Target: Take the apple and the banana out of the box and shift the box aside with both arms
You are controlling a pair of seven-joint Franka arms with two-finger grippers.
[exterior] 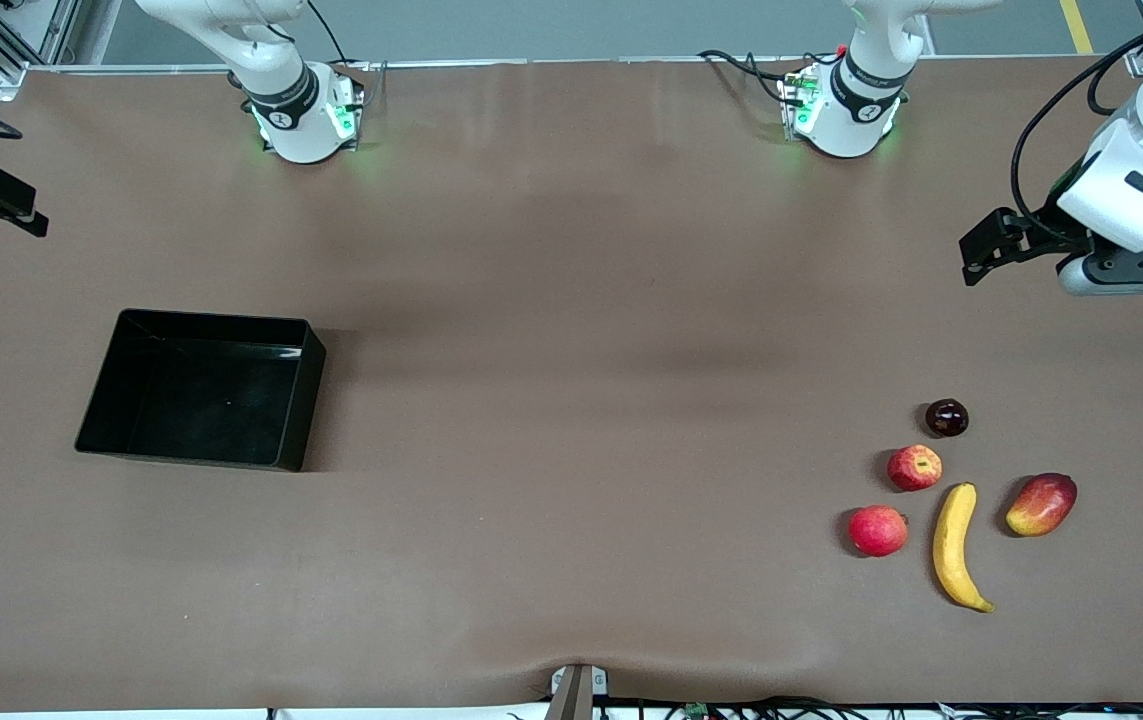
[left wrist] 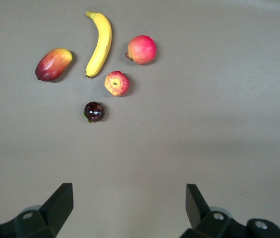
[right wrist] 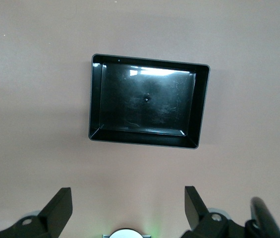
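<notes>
The banana (exterior: 956,545) and the small red apple with yellowish streaks (exterior: 915,467) lie on the table at the left arm's end; both also show in the left wrist view, the banana (left wrist: 100,44) and the apple (left wrist: 116,83). The black box (exterior: 201,390) stands empty toward the right arm's end and shows in the right wrist view (right wrist: 96,99). My left gripper (left wrist: 129,187) is open and empty, high over bare table, apart from the fruits. My right gripper (right wrist: 128,189) is open and empty, high over the table between its base and the box.
A plain pinkish-red round fruit (exterior: 878,530), a red-yellow mango (exterior: 1041,504) and a small dark fruit (exterior: 947,417) lie around the apple and banana. The two arm bases (exterior: 303,120) (exterior: 843,112) stand along the table's edge farthest from the front camera.
</notes>
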